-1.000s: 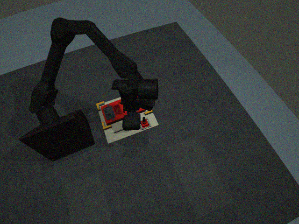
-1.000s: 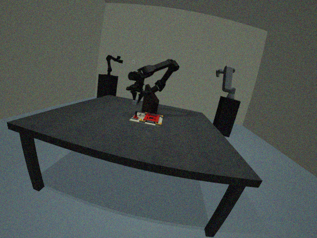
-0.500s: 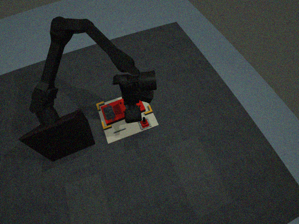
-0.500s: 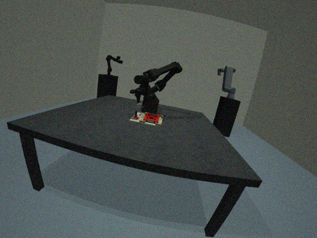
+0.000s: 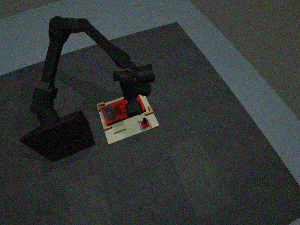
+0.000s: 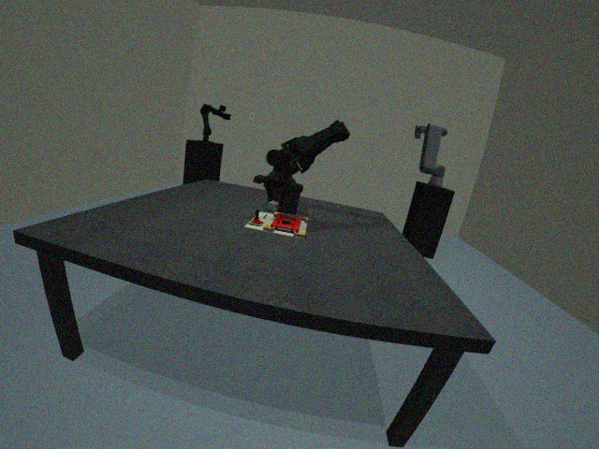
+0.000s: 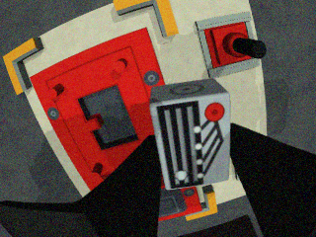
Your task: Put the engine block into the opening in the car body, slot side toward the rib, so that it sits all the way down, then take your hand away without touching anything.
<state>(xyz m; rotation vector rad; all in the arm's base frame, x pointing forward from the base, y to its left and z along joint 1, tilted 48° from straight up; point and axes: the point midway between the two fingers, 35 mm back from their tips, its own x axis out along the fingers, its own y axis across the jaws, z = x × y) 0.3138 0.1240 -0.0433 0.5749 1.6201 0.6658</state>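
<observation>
The grey engine block [image 7: 190,143] [image 6: 273,205] has a striped face and a red round cap. My gripper [image 7: 192,137] is shut on it and holds it above the board, beside the car body. I see no slot on its visible faces. The red car body [image 7: 69,76] [image 5: 141,102] [image 6: 277,223] lies on the board. Its dark opening [image 7: 116,120] is empty, left of the block in the wrist view, with a small red rib [image 7: 95,122] jutting in from its left edge. In the top view the arm hides the block and part of the car body.
The cream board [image 5: 111,138] [image 7: 180,54] has yellow corner brackets [image 5: 105,126] [image 7: 170,17] around the car body. A red piece with an upright black knob [image 5: 145,123] [image 7: 249,47] stands in a grey frame beside the car body. A thin grey strip [image 5: 120,131] is on the board.
</observation>
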